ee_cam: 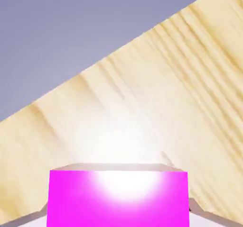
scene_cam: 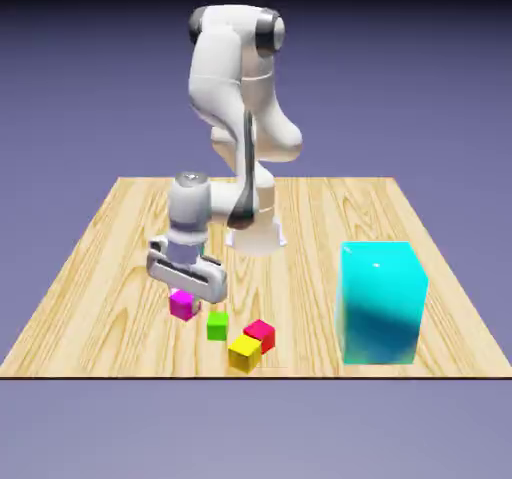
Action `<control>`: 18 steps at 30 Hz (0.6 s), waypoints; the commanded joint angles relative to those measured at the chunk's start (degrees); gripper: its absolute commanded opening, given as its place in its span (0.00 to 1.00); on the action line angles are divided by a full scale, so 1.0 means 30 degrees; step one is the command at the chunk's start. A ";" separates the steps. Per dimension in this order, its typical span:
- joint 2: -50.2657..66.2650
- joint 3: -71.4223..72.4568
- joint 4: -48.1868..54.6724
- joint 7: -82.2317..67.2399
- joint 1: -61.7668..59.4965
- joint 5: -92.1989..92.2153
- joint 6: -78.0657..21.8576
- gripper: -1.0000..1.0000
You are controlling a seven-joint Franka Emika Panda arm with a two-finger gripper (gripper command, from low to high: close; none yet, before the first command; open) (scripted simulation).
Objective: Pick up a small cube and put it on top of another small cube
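Note:
The tiny magenta cube (scene_cam: pixel 184 305) sits low over the table near its front left, directly under my gripper (scene_cam: pixel 184 295), which is shut on it. In the hand view the magenta cube (ee_cam: pixel 118 197) fills the bottom middle, glossy and large, hiding most of my fingertips. The tiny red cube (scene_cam: pixel 261 334) rests on the table toward the exterior view's right of the magenta one, touching the yellow cube. I cannot tell whether the magenta cube still touches the wood.
A small green cube (scene_cam: pixel 217 325) lies between the magenta and red cubes. A small yellow cube (scene_cam: pixel 243 352) sits just in front of the red one, near the table's front edge. A big cyan block (scene_cam: pixel 381 302) stands at the exterior view's right.

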 commanded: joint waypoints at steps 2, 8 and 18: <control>-0.0323 0.0046 -0.0178 -0.1674 0.0712 0.0712 -0.0126 0.00; -0.1289 0.0195 -0.0713 -0.6657 0.2823 0.2812 -0.0486 0.00; -0.1850 0.0539 -0.1244 -1.3493 0.5519 0.5999 -0.0420 0.00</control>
